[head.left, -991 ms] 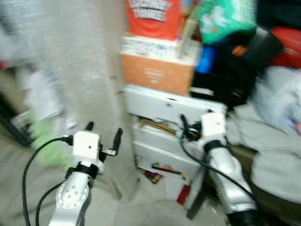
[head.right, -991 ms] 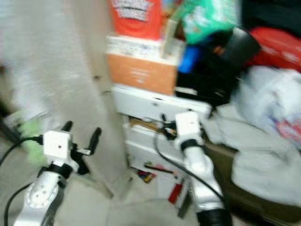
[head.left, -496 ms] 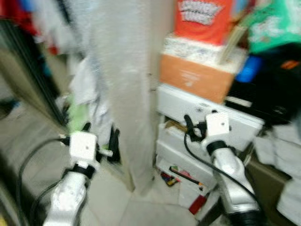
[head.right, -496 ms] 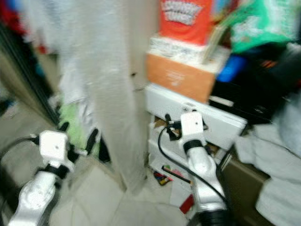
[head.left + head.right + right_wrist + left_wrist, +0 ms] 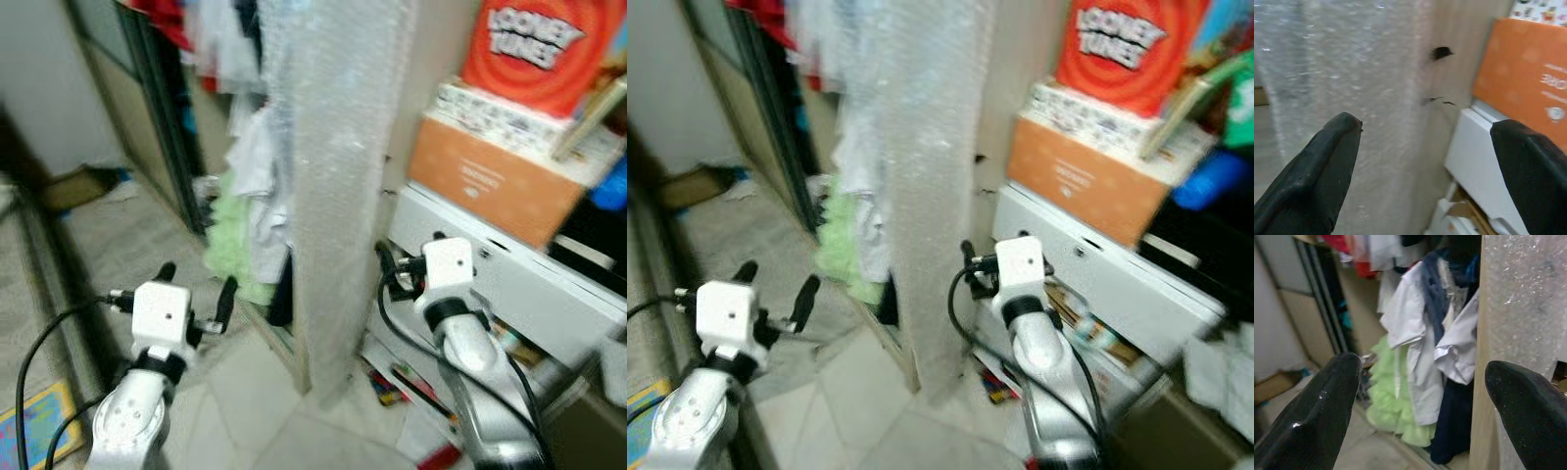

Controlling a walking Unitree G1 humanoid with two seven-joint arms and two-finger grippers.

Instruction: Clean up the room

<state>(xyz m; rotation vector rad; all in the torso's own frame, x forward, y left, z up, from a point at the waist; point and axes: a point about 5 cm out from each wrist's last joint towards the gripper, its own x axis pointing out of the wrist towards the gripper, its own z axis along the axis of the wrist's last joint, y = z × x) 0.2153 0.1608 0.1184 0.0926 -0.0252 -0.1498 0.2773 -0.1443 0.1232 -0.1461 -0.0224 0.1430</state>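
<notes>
- Right now my left gripper [image 5: 196, 294] is raised in front of me over the pale floor [image 5: 118, 235], fingers spread wide and holding nothing.
- My right gripper [image 5: 1425, 161] is spread wide too and empty, held up just beside the tall bubble-wrapped panel [image 5: 343, 147].
- Between my left fingers I look at hanging clothes [image 5: 1425, 342]: a white shirt, a dark garment, and a light green ruffled piece [image 5: 1386, 406] reaching down near the floor.
- These clothes hang in the opening to the left of the panel, beside a dark sliding-door frame [image 5: 162, 117].
- To the right of the panel stands a cluttered stack: an orange box [image 5: 1083, 181] on a white drawer unit [image 5: 1097, 274], a red Looney Tunes box [image 5: 1127, 49] on top.
- Small items lie on the floor at the foot of the white unit; they are too blurred to name.
</notes>
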